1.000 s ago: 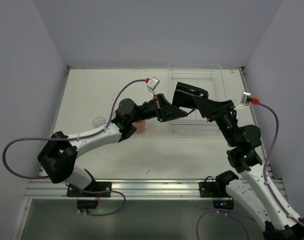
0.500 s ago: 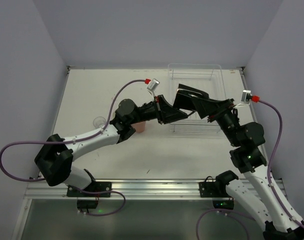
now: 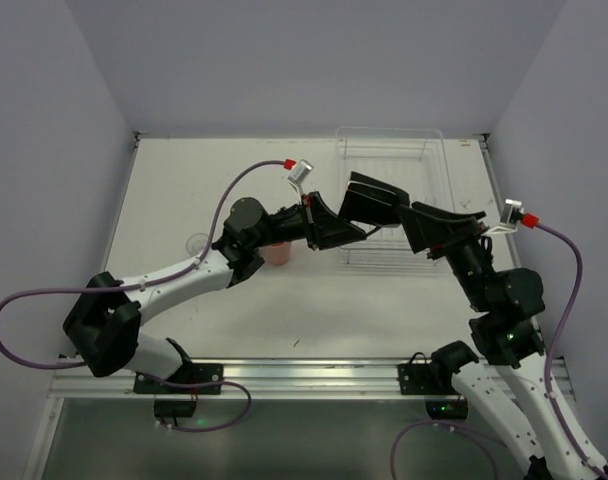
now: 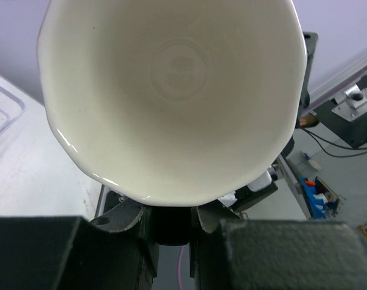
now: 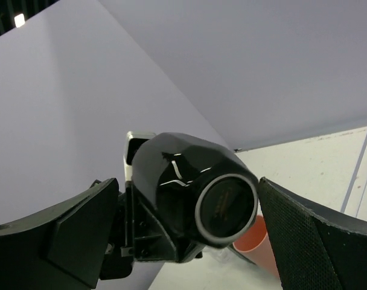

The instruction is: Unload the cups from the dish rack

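Overhead: left gripper (image 3: 336,228) and right gripper (image 3: 369,200) sit nose to nose over the left edge of the dish rack (image 3: 436,150). Salmon-pink tumbler (image 3: 277,254) stands upright on the table (image 3: 184,180) just left, clear cup (image 3: 198,242) farther left.
Left wrist: black cup (image 4: 171,90), white inside, pinched by its handle, mouth toward camera.
Right wrist: jaws wide, flanking that cup's base, not touching.

The right gripper (image 3: 408,206) has sprung wide open; the black cup (image 5: 195,196) has shifted slightly left.
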{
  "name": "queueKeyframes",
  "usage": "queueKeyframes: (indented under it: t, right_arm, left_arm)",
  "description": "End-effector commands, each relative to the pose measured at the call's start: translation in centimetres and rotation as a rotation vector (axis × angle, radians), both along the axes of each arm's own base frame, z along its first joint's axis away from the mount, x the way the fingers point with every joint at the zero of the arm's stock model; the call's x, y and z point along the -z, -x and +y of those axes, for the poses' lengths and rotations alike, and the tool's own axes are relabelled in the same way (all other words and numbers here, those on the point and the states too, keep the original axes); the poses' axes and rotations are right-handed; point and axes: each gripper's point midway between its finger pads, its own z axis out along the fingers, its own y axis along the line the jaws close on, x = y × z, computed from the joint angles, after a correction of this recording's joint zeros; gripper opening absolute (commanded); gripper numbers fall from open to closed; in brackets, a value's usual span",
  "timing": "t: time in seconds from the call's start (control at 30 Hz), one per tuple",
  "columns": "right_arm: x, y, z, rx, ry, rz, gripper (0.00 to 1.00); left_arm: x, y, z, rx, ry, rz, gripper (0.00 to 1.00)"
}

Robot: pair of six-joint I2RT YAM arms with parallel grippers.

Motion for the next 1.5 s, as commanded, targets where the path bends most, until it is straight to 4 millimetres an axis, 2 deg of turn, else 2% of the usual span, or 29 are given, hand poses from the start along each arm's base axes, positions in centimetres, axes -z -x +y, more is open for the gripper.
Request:
queueKeyframes:
  t: [0.0, 0.2, 0.23, 0.27, 0.3, 0.33, 0.37, 0.4, 0.43, 0.47, 0.5, 0.57, 0.6, 0.63, 0.7, 0.77, 0.8, 1.0, 1.13, 1.27, 1.37, 1.47]
  right_arm:
    - [-0.9, 0.4, -1.6, 0.077, 0.002, -0.044, 0.99]
    - [0.3, 0.3, -2.1, 0.106, 0.017, -0.022, 0.99]
    - [0.5, 0.1, -2.8, 0.146, 0.009, -0.009, 0.99]
    - [0.4, 0.2, -3.2, 0.162, 0.009, -0.006, 0.99]
    - [0.4, 0.1, -3.4, 0.176, 0.013, -0.001, 0.99]
    - [0.7, 0.0, -3.8, 0.198, 0.02, 0.015, 0.99]
    - [0.6, 0.0, -4.0, 0.206, 0.022, 0.016, 0.99]
    - [0.6, 0.1, -4.0, 0.21, 0.025, 0.018, 0.99]
    - [0.7, 0.1, -4.1, 0.213, 0.033, 0.018, 0.99]
    - [0.8, 0.1, -4.1, 0.215, 0.037, 0.02, 0.99]
    - [0.8, 0.1, -4.1, 0.215, 0.038, 0.021, 0.99]
    - [0.7, 0.1, -4.1, 0.215, 0.043, 0.021, 0.99]
    - [0.6, 0.1, -4.1, 0.218, 0.044, 0.017, 0.99]
    - [0.7, 0.1, -4.2, 0.22, 0.047, 0.021, 0.99]
    - [1.1, 0.0, -4.1, 0.218, 0.059, 0.037, 0.99]
    - [1.2, 0.0, -4.1, 0.216, 0.059, 0.04, 0.99]
    - [1.3, 0.0, -4.0, 0.215, 0.06, 0.041, 0.99]
    - [1.4, 0.0, -4.0, 0.214, 0.064, 0.043, 0.99]
    - [1.8, 0.0, -4.0, 0.212, 0.073, 0.052, 0.99]
    - [2.2, 0.0, -4.0, 0.215, 0.083, 0.056, 0.99]
    - [2.4, 0.0, -4.2, 0.222, 0.09, 0.057, 0.99]
    - [2.7, -0.1, -4.2, 0.225, 0.096, 0.064, 0.99]
  left_arm:
    - [-3.5, -1.0, 2.6, -0.075, 0.091, -0.102, 0.0]
    - [-5.0, -1.9, 4.5, -0.117, 0.101, -0.126, 0.0]
    - [-4.2, -2.5, 4.6, -0.141, 0.059, -0.123, 0.0]
    - [-4.8, -2.6, 5.2, -0.166, 0.048, -0.138, 0.0]
    - [-4.8, -3.7, 5.9, -0.217, 0.028, -0.143, 0.0]
    - [-3.3, -4.6, 6.2, -0.257, -0.05, -0.139, 0.0]
    - [-4.2, -5.5, 7.3, -0.327, -0.067, -0.159, 0.0]
    - [-3.9, -6.2, 7.7, -0.365, -0.106, -0.163, 0.0]
    - [-1.9, -7.0, 8.2, -0.397, -0.209, -0.151, 0.0]
    - [-2.4, -7.5, 8.8, -0.428, -0.234, -0.164, 0.0]
    - [-0.8, -8.8, 10.0, -0.485, -0.316, -0.152, 0.0]
    - [-0.7, -10.7, 12.1, -0.604, -0.381, -0.151, 0.0]
    - [1.3, -11.0, 13.2, -0.626, -0.481, -0.129, 0.0]
    - [1.0, -11.6, 13.9, -0.661, -0.511, -0.134, 0.0]
    - [2.6, -12.9, 16.3, -0.751, -0.619, -0.117, 0.0]
    - [2.9, -14.4, 18.6, -0.855, -0.691, -0.105, 0.0]
    - [3.8, -14.6, 19.5, -0.872, -0.754, -0.098, 0.0]
    - [5.1, -17.2, 24.2, -1.035, -0.87, -0.055, 0.0]
    - [6.4, -18.7, 26.0, -1.092, -0.931, -0.016, 0.0]
    - [8.9, -19.4, 27.0, -1.116, -0.989, 0.036, 0.0]
    - [9.4, -19.5, 26.8, -1.103, -0.978, 0.042, 0.0]
    - [9.1, -19.1, 26.7, -1.096, -0.964, 0.038, 0.0]
